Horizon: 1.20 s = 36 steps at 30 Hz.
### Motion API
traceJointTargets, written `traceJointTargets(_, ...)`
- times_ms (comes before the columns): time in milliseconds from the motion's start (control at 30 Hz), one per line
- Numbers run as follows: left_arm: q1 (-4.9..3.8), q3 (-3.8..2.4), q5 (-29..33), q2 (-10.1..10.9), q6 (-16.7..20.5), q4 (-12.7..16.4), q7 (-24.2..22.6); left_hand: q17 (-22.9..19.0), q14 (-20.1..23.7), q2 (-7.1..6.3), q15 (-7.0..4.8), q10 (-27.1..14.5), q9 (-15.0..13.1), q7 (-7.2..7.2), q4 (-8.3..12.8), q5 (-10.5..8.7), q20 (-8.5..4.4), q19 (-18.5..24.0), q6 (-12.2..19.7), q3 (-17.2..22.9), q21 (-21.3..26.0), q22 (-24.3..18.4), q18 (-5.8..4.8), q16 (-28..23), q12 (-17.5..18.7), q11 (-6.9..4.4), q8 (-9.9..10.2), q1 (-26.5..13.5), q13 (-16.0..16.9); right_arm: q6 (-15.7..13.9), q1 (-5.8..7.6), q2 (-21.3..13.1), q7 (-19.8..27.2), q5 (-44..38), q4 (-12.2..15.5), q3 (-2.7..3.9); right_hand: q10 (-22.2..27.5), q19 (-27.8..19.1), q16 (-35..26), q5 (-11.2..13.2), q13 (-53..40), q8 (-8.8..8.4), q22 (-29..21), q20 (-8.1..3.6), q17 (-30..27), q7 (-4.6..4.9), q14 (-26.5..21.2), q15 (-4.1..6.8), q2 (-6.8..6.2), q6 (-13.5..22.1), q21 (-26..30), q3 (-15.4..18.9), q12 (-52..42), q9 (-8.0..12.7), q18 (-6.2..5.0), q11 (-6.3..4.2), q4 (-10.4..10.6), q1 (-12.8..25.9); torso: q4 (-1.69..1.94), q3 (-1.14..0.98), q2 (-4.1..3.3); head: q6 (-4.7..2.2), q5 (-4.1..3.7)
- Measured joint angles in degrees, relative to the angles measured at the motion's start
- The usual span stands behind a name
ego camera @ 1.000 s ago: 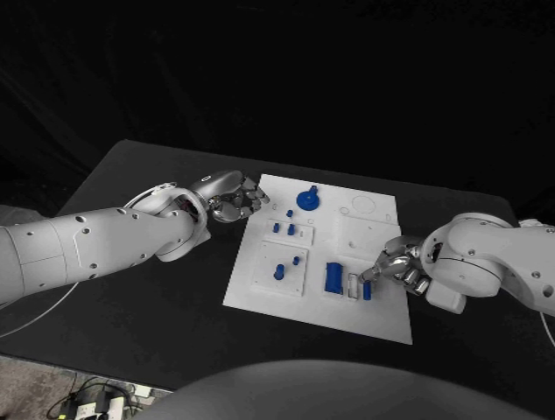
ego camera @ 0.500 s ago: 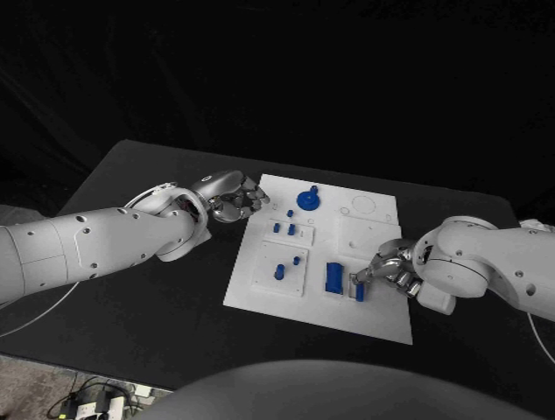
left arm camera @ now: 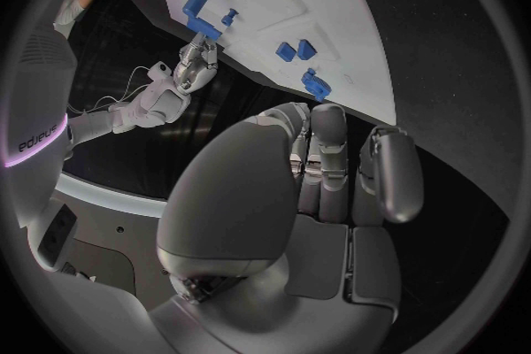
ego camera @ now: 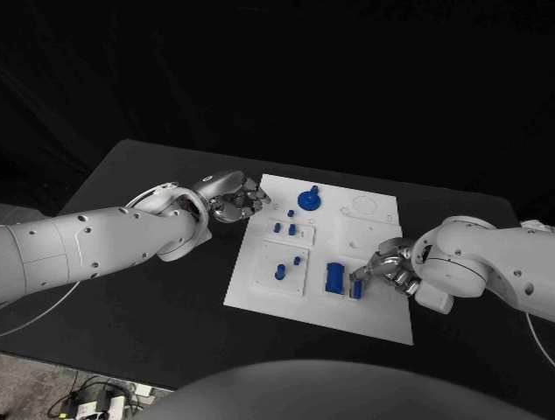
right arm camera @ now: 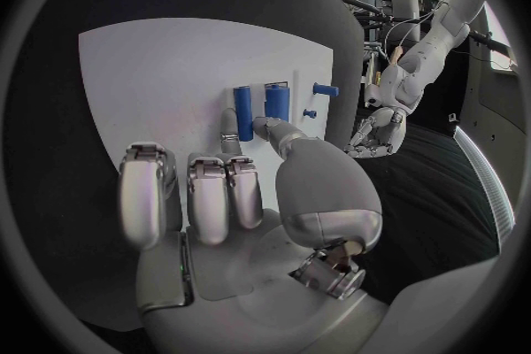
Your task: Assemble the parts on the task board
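Right robot hand (ego camera: 389, 268) edged left onto blue parts (ego camera: 345, 280), grip unclear, left robot hand (ego camera: 231, 198) curled, empty.

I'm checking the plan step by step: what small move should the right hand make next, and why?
Probably open its fingers to release the narrow blue part: the right hand sits at the task board edge, fingertips right beside that part, most likely still holding it.
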State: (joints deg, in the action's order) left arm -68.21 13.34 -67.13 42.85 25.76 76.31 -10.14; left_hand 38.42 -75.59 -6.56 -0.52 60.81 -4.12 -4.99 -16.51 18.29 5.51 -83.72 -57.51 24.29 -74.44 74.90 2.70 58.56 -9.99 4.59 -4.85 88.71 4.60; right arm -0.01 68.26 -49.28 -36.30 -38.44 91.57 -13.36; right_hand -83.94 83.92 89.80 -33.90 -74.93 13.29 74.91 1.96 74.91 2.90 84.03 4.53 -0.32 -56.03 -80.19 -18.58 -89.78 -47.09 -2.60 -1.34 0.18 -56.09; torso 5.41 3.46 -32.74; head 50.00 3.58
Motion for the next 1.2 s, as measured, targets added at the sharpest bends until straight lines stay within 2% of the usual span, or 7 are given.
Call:
traceJointTargets(67, 0.0, 0.0, -0.02, 0.0, -0.1, 0.01, 0.08, -0.1, 0.0, 0.0, 0.0, 0.0, 0.0, 0.0, 0.0, 0.0, 0.0, 0.0, 0.0, 0.0, 0.0, 0.0, 0.0, 0.0, 0.0, 0.0, 0.0, 0.0, 0.0, -0.07, 0.0, 0.03, 0.01, 0.03, -0.08, 0.0, 0.0, 0.0, 0.0, 1.5, 0.0, 0.0, 0.0, 0.0, 0.0, 0.1, 0.0, 0.0, -0.01, 0.11, 0.0, 0.17, 0.0, -0.02, 0.0, 0.0, 0.17, 0.01, 0.0, 0.0, 0.0, 0.0, 0.03)
traceJointTargets(233, 0.0, 0.01, -0.06, -0.01, -0.3, 0.01, 0.27, -0.18, 0.0, 0.0, 0.0, 0.0, 0.0, 0.0, 0.0, 0.0, 0.0, 0.0, 0.0, 0.0, 0.34, 0.0, 0.0, 0.0, 0.0, 0.0, 0.0, 0.0, -0.01, 0.0, 0.0, 0.06, 0.01, -0.01, -0.15, 0.0, 0.0, 0.0, 0.0, 14.84, 0.0, 0.25, 0.0, 0.0, 0.0, 0.2, 0.0, 0.0, -0.89, 0.64, 0.0, 2.02, 0.0, -0.11, -0.01, 0.0, 1.33, 1.54, -0.02, 0.01, 0.0, 0.0, 0.05)
traceJointTargets(333, 0.0, 0.01, -0.1, -0.01, -0.45, 0.01, 0.39, -0.2, 0.0, -0.19, 0.0, 0.0, 0.0, 0.0, 0.3, 0.0, 0.0, 0.0, 0.0, 0.41, 0.34, 0.0, 0.0, -0.06, 0.0, 0.0, 0.0, 0.19, -0.01, 0.18, 0.02, 0.06, -0.05, -0.22, -0.15, 0.02, -0.21, 0.0, 0.0, 20.68, 0.0, 0.25, 0.0, 0.0, 0.0, 0.38, 0.0, 0.0, -1.06, 1.01, 0.0, 3.24, 0.0, 0.14, 0.0, 0.21, 1.77, 2.11, -0.04, 0.01, 0.0, 0.0, 0.07)
traceJointTargets(600, 0.0, 0.01, -0.25, -0.04, -0.9, 0.01, 0.72, -0.29, 0.0, -0.45, 0.0, 0.21, 0.0, -0.23, 0.41, 0.0, 0.0, 0.0, -0.23, 2.94, 0.34, 0.0, 0.0, -0.34, 0.0, 0.21, 0.0, 1.06, -0.01, 0.71, 0.0, 0.07, -0.14, -0.92, -0.11, 0.01, 0.0, 0.0, 0.0, 26.94, 0.01, 0.22, -0.01, 0.0, -0.01, 0.35, 0.0, 0.0, -0.6, 1.18, 0.0, 5.26, 0.0, 0.37, 0.0, 0.43, 3.19, 3.32, -0.04, 0.02, 0.0, 0.0, 0.05)
traceJointTargets(1033, 0.01, -0.01, -0.47, 0.08, -1.31, 0.07, 1.03, -0.34, 0.21, -0.68, 0.21, 0.41, -0.05, -0.23, 0.4, 0.0, 0.0, 0.0, -0.23, 3.56, 0.34, 0.0, 0.0, -0.34, 0.0, 0.01, 0.0, 1.29, -0.02, -0.47, -0.01, -2.19, 0.75, -1.02, 1.51, 0.01, 0.0, 0.0, 0.0, 25.41, 0.01, 0.68, -0.01, 0.0, 0.04, 0.35, 0.0, 0.0, 0.6, 1.19, 0.0, 7.11, 0.0, 0.38, -0.01, 0.43, 5.05, 5.13, -0.01, -0.01, 0.01, 0.0, 0.22)
traceJointTargets(1133, 0.01, 0.0, -0.51, 0.24, -1.31, 0.13, 1.03, -0.34, 0.21, -0.68, 0.21, 0.41, -0.05, -0.36, 0.4, 0.0, 0.0, 0.0, -0.36, 3.56, 0.34, 0.0, 0.0, -0.34, 0.0, 0.01, -0.22, 1.29, -0.02, -2.12, -0.13, -4.33, 2.96, -1.86, 3.46, 0.01, 0.01, 0.0, 0.0, 17.57, 0.01, 0.88, -0.01, 0.0, 0.04, 0.46, 0.0, 0.0, 0.87, 1.3, 0.0, 6.66, 0.0, 0.29, 0.0, 0.43, 4.8, 4.47, -0.03, -0.04, 0.01, 0.0, 0.34)
traceJointTargets(1200, 0.01, 0.0, -0.52, 0.36, -1.27, 0.15, 0.94, -0.34, 0.22, -0.68, 0.21, 0.41, -0.05, -0.42, 0.41, 0.0, 0.0, 0.0, -0.43, 3.96, 0.34, 0.0, 0.0, -0.34, 0.0, 0.01, -0.21, 1.29, -0.02, -3.53, -0.4, -5.94, 5.24, -3.15, 4.93, 0.01, 0.0, 0.0, 0.0, 8.73, 0.01, 1.66, -0.01, 0.0, 0.04, 0.17, 0.0, -0.01, 0.77, 1.91, -0.32, 4.53, 0.0, -0.31, -0.01, 0.43, 2.77, 1.0, -0.04, -0.04, 0.01, 0.0, 0.47)
